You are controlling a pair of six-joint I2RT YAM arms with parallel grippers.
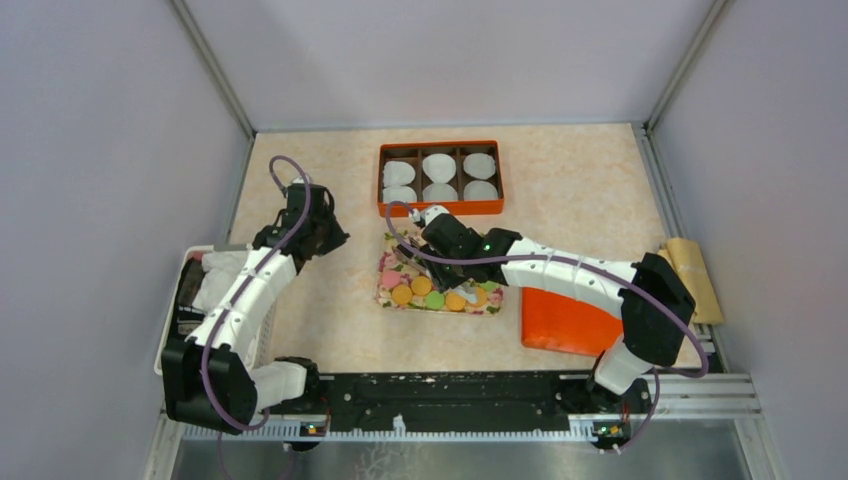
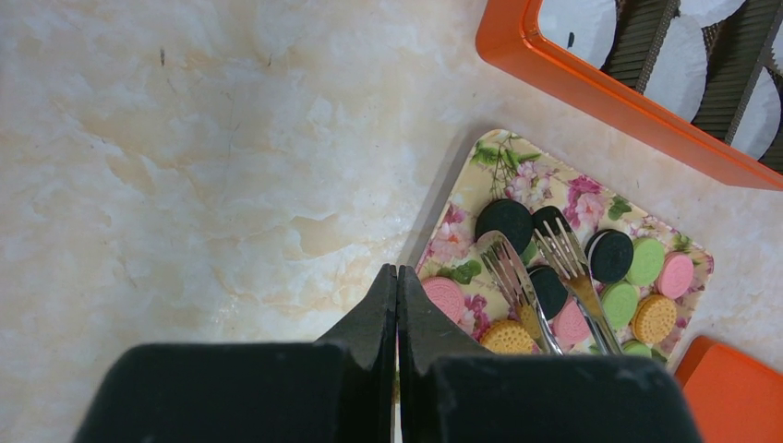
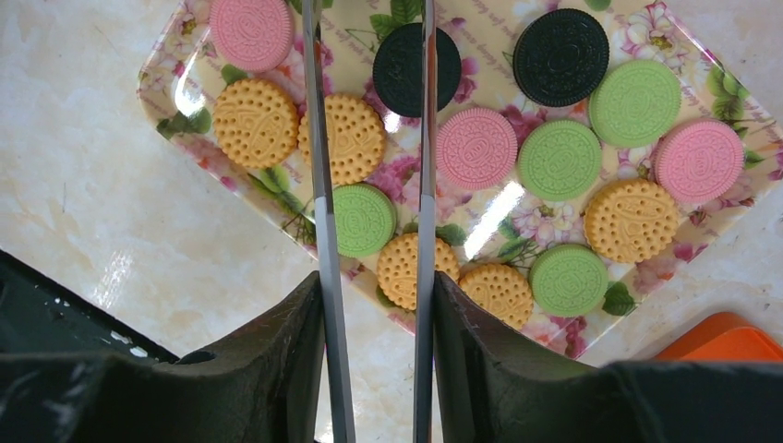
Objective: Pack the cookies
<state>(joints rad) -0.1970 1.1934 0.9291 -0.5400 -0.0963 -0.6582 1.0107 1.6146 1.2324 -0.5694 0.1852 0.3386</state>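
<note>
Tongs (image 3: 426, 138) are being clamped by right gripper (image 3: 376, 291) | black cookie (image 3: 399, 69) ahead, partly between blades, near tray's (image 3: 162, 92) far edge | left gripper (image 2: 397, 295) closed, farther off.

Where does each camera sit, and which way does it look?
Top external: above and behind the arms, looking down at the table; the left arm and right arm both show.
Left wrist: on the left arm, looking past its shut left claw at table, the tray and the orange box.
Right wrist: on the right arm, looking down past the right claw, gripping metal tongs, onto the cookies.
Shared: all three see the tray of cookies.
</note>
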